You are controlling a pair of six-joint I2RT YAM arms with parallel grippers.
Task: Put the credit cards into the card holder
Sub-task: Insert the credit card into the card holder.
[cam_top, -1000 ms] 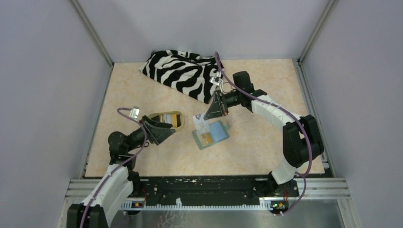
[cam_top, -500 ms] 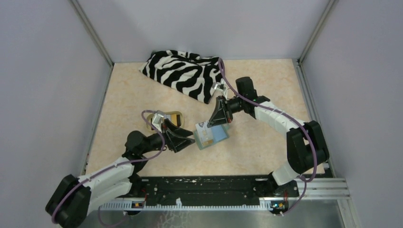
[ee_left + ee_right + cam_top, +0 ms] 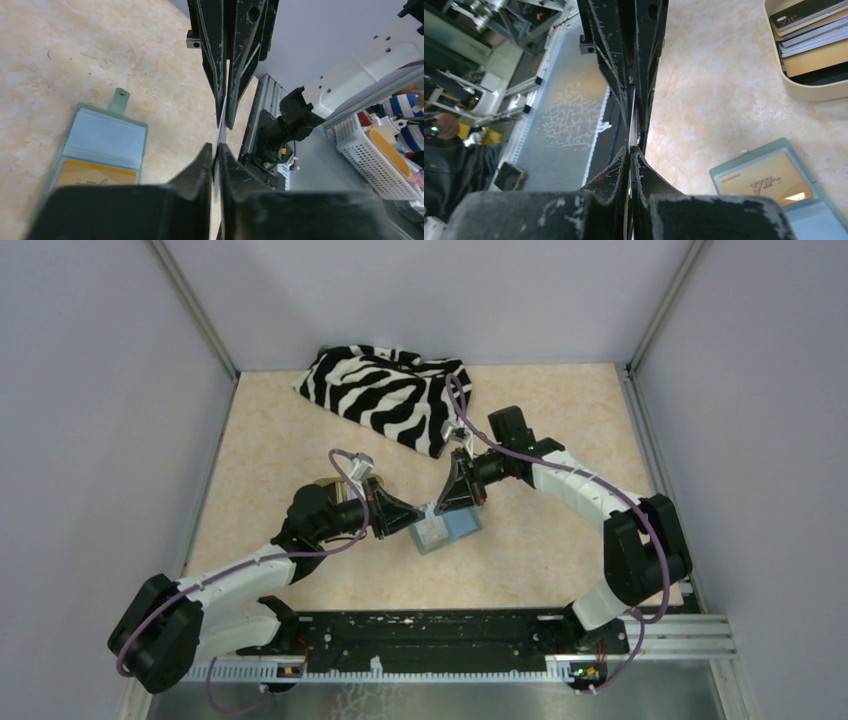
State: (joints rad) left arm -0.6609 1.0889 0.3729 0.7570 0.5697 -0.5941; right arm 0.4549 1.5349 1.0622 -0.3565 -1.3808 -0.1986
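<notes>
My left gripper [image 3: 410,519] has swung to centre; it and right gripper [image 3: 438,509] both clamp one card [image 3: 220,131]. One sits in holder [image 3: 463,527]; dish [image 3: 796,93] stack [image 3: 809,31] remains.

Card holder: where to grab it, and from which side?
Take the small tab. The card holder lies open and flat on the table, so its edges likely give little purchase; the tab alone juts out, from the blue-lined half. Come from above, jaws across it.
</notes>
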